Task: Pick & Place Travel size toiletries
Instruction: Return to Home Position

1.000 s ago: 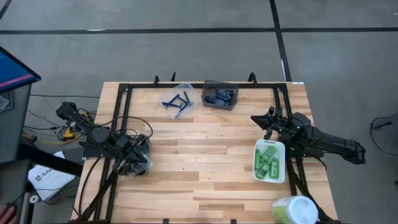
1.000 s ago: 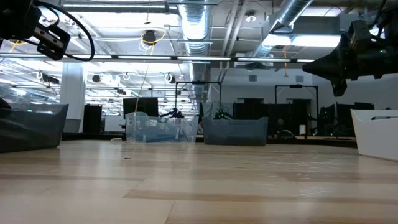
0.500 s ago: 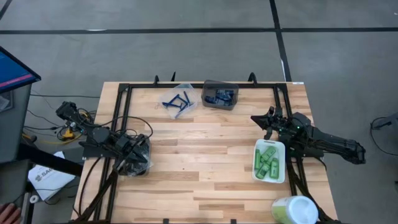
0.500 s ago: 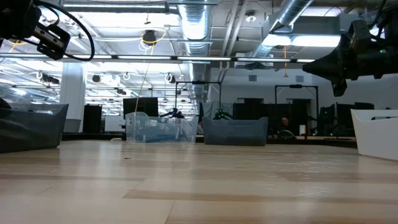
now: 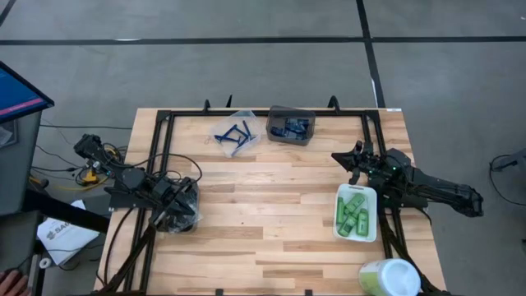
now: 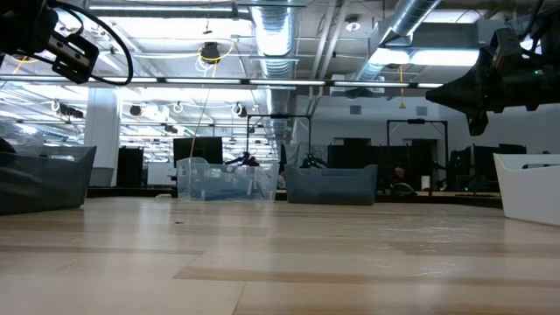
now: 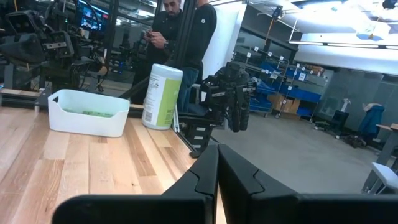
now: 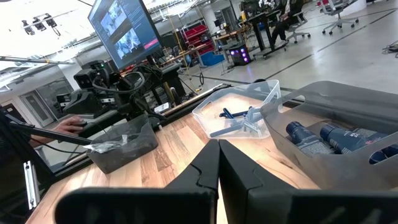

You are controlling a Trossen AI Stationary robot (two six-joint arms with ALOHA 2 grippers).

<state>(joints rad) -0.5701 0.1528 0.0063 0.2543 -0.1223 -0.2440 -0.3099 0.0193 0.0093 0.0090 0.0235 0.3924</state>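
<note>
Travel size toiletries: green bottles lay in white tray, razors in clear bin, navy tubes in grey bin. Left gripper, right gripper were pressed together; you needed to retract high, clearing rims.

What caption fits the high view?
Left arm and right arm flank the table; blue razors, navy tubes, green bottles binned separately.

green bottles in white tray, blue razors in clear bin, navy tubes in grey bin
</note>
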